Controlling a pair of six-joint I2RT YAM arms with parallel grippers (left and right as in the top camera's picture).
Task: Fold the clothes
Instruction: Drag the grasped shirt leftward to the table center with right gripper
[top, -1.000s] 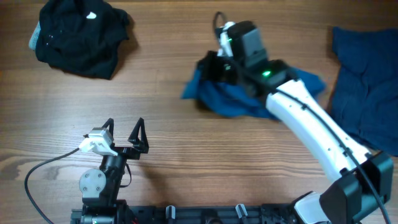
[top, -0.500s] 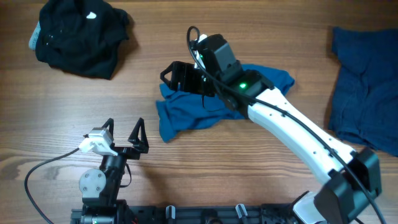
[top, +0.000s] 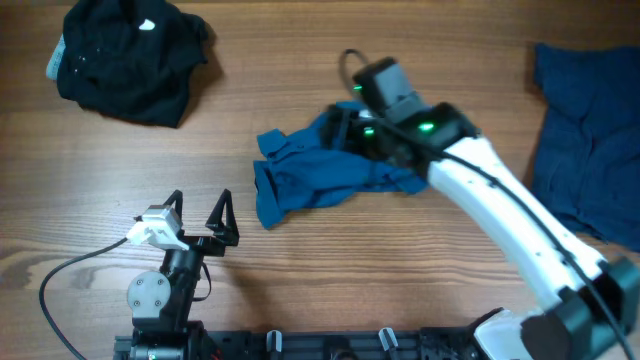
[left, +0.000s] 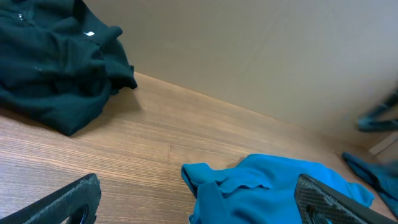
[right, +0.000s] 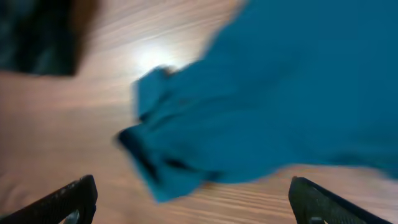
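When viewed from overhead, shows a crumpled medium-blue short-sleeved cloth polo shirt (top: 300, 185) near the middle of a brown wood-grain table (top: 330, 270). Lies bunched and unfolded, with a rumpled edge toward the left. Shows the right arm's black two-finger gripper (right: 191, 182) poised over the shirt's right part, fingers spread wide apart with nothing clamped between them. Cannot tell whether touching the cloth, given the blur. Shows the left arm's black two-finger gripper (top: 201, 197) near the front-left table edge, well apart from the shirt, fingers likewise spread wide and empty. Places a heaped black cloth garment (top: 130, 60) at the far-left corner and a flatter dark dull-blue cloth garment (top: 585, 140) at the right edge, both well apart from the polo shirt.
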